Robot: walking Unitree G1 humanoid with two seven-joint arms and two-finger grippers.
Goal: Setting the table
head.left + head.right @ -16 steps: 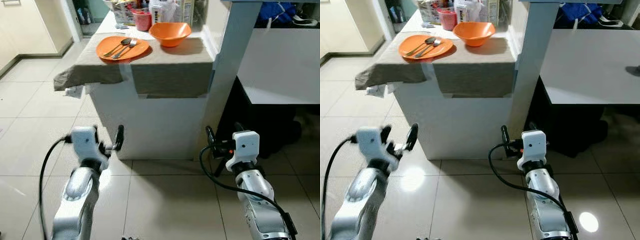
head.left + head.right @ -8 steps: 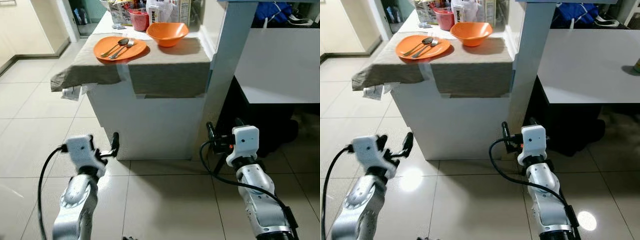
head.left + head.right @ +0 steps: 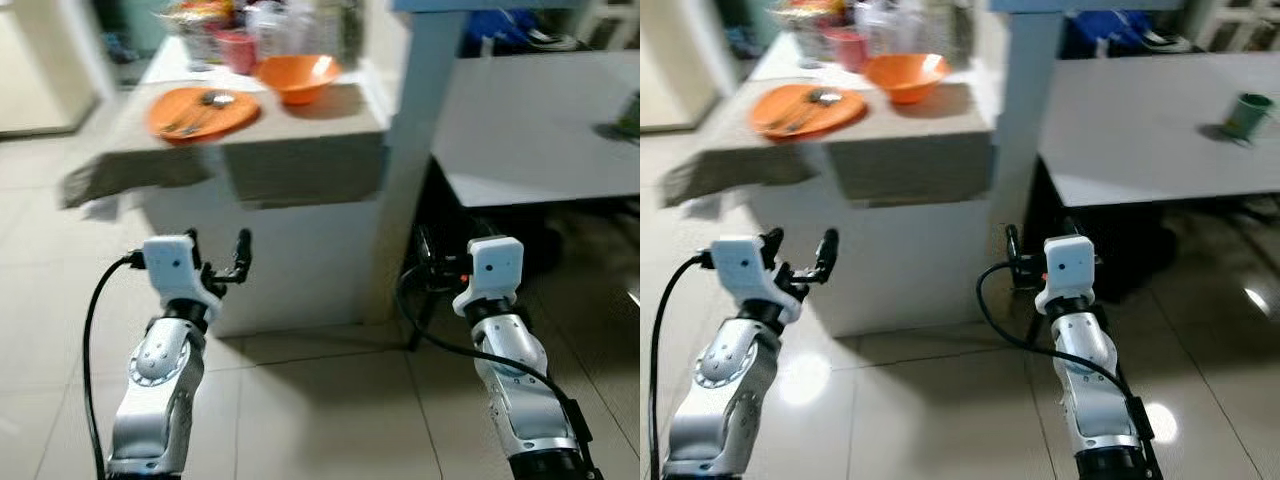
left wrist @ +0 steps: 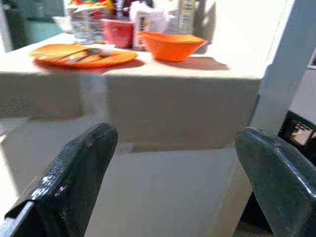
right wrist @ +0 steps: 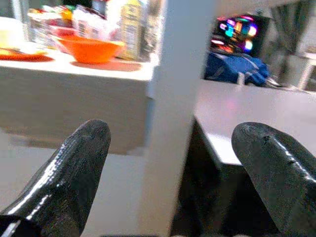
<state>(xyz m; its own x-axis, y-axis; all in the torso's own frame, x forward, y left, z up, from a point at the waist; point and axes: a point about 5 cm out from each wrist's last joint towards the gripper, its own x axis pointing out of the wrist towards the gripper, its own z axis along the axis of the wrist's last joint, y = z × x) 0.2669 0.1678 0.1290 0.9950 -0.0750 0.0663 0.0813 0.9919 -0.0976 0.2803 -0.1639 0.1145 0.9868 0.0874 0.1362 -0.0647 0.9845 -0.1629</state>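
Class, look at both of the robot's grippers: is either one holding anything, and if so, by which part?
Nothing is held. The left gripper and right gripper are both open and empty, well short of the orange plate and orange bowl.

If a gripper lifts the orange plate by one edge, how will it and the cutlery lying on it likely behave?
The orange plate looks like thin rigid plastic, so probably light and stiff. The spoon and fork lie loose on it and would likely slide or drop if it tilts. Its glossy rim may be slippery between the fingers, and it sits on a cloth that could drag.
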